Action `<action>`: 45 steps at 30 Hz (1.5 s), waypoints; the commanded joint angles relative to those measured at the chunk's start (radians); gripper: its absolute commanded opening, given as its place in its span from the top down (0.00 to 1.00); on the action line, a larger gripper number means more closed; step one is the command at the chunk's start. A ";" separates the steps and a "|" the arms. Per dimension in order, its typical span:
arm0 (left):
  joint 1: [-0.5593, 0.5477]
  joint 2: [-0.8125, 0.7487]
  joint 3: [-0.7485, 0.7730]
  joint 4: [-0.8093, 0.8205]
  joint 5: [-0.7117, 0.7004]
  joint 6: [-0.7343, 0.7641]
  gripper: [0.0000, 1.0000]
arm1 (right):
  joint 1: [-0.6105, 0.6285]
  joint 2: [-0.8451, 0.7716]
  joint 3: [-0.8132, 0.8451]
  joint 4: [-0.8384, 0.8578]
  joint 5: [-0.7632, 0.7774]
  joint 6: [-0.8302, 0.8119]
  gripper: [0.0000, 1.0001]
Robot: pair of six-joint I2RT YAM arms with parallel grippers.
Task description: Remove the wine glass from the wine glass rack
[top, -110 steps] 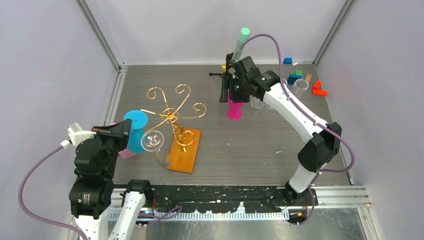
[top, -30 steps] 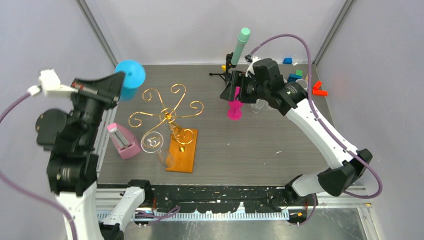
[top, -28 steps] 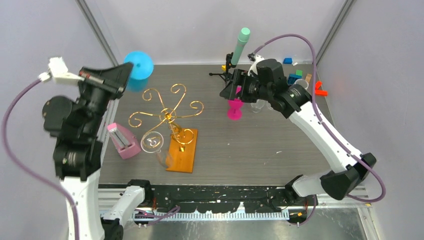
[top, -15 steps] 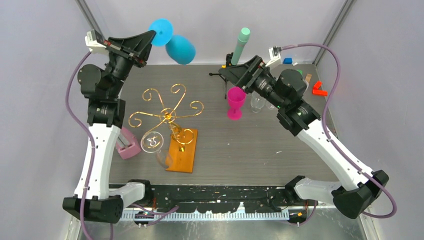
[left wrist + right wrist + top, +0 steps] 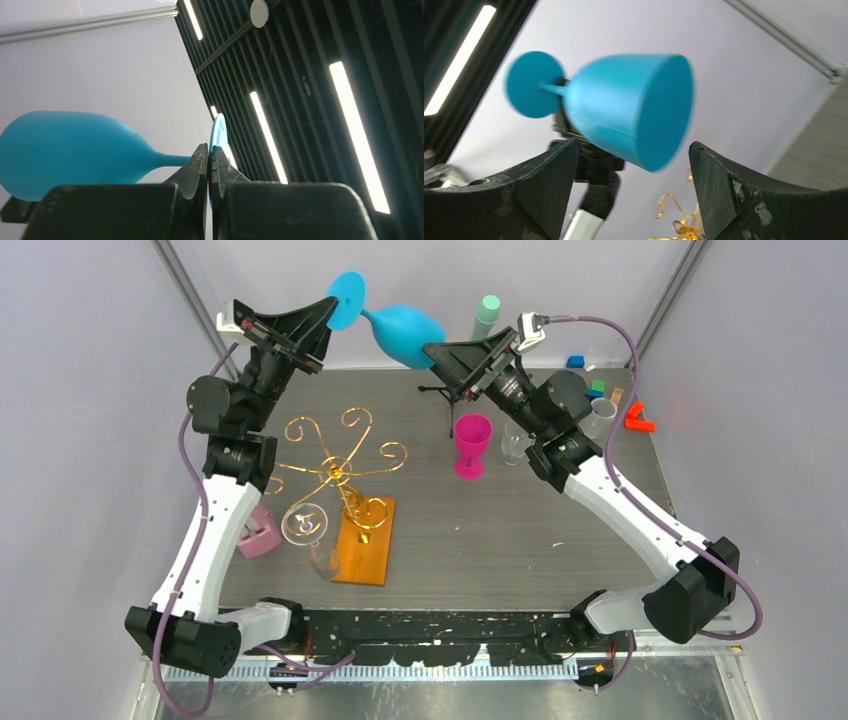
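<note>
Pale lilac walls enclose a grey wood-grain tabletop [image 5: 520, 530]. Two white-and-black arms are bolted at its near edge, and both reach up toward the far edge.

1. Left arm [image 5: 215, 525]: the left gripper [image 5: 325, 318] is clamped tight on the foot of the blue wine glass [image 5: 400, 322], at its rim.
2. Right arm [image 5: 620, 510]: the right gripper [image 5: 445, 352] has its jaws wide apart. The wrist view shows the bowl's mouth between the fingers [image 5: 549, 185]. Contact with the bowl cannot be confirmed.
3. Rack [image 5: 345, 465]: gold wire spirals on an orange base [image 5: 375, 550], left of centre toward the near edge.
4. Blue wine glass: held level in the air above the far edge, with its foot to the left and its mouth to the right, well apart from the rack.
5. Clear glass [image 5: 305, 523]: hangs upside down from the rack's near-left spiral.
6. Pink goblet [image 5: 472, 445]: upright on the tabletop, toward the far edge.
7. Coloured blocks [image 5: 635, 418]: at the far right corner.
</note>
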 commanded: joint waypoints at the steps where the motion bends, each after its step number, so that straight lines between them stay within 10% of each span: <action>1: -0.025 -0.003 -0.007 0.094 -0.002 -0.063 1.00 | 0.004 -0.009 0.009 0.367 -0.072 0.107 0.15; 6: -0.036 0.001 -0.015 0.106 -0.005 -0.076 1.00 | 0.002 -0.008 -0.007 0.446 -0.097 0.140 0.21; 14: -0.040 -0.024 -0.029 0.079 -0.007 -0.053 0.99 | 0.002 -0.009 0.012 0.439 -0.115 0.177 0.68; 20: -0.040 -0.035 -0.033 0.026 0.017 -0.012 0.65 | 0.000 -0.017 0.031 0.396 -0.117 0.173 0.98; 28: -0.040 -0.093 0.044 -0.115 -0.012 0.229 0.18 | 0.002 -0.124 0.022 0.075 0.044 -0.054 1.00; 45: -0.040 -0.196 0.143 -0.754 -0.077 0.960 0.14 | -0.002 -0.143 0.335 -1.038 0.378 -0.634 1.00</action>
